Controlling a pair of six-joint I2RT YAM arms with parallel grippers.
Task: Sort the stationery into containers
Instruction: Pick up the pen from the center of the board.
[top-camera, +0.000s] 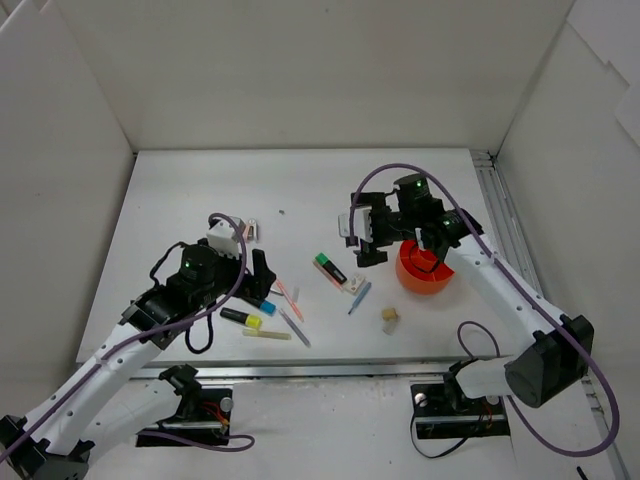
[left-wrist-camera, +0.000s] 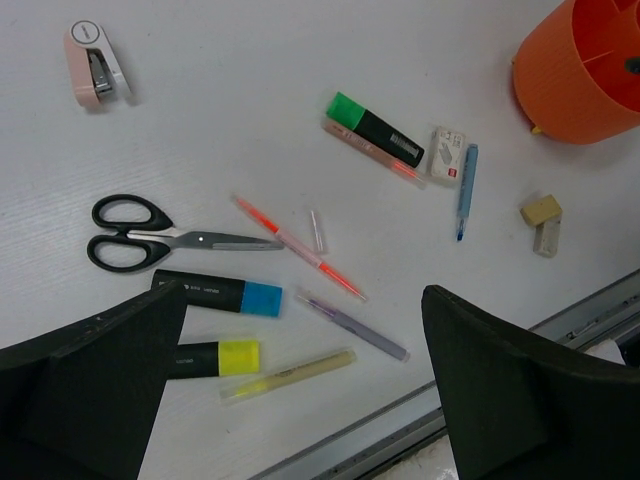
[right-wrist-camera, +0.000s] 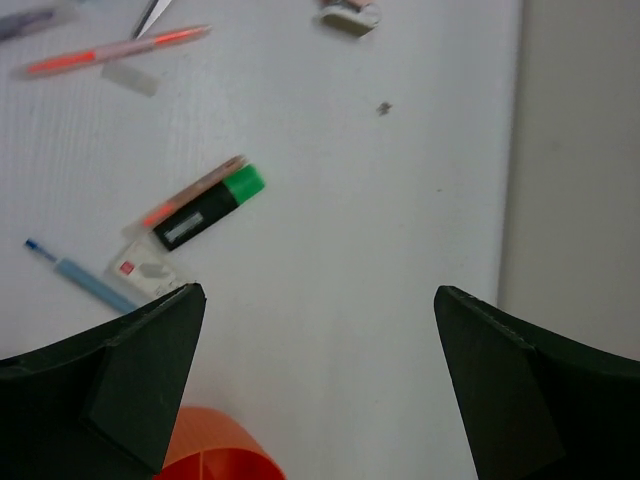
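The round orange-red pot (top-camera: 425, 268) stands right of centre, its rim (right-wrist-camera: 215, 455) just under my right gripper (right-wrist-camera: 320, 290), which is open and empty above bare table. A green-tipped highlighter (left-wrist-camera: 378, 125), white eraser (left-wrist-camera: 448, 155), blue pen (left-wrist-camera: 465, 190) and two beige erasers (left-wrist-camera: 541, 209) lie left of the pot. My left gripper (left-wrist-camera: 303, 292) hangs open and empty over a blue-tipped highlighter (left-wrist-camera: 220, 295), yellow-tipped highlighter (left-wrist-camera: 220, 357), yellow pen (left-wrist-camera: 290, 373), grey pen (left-wrist-camera: 355, 326) and pink pen (left-wrist-camera: 300, 247). A pinkish stapler (left-wrist-camera: 95, 75) sits further back.
Black-handled scissors (left-wrist-camera: 150, 237) lie beside the highlighters, hidden under the left arm in the top view. A metal rail (top-camera: 300, 368) runs along the table's near edge. White walls (top-camera: 300, 70) close in the back and both sides.
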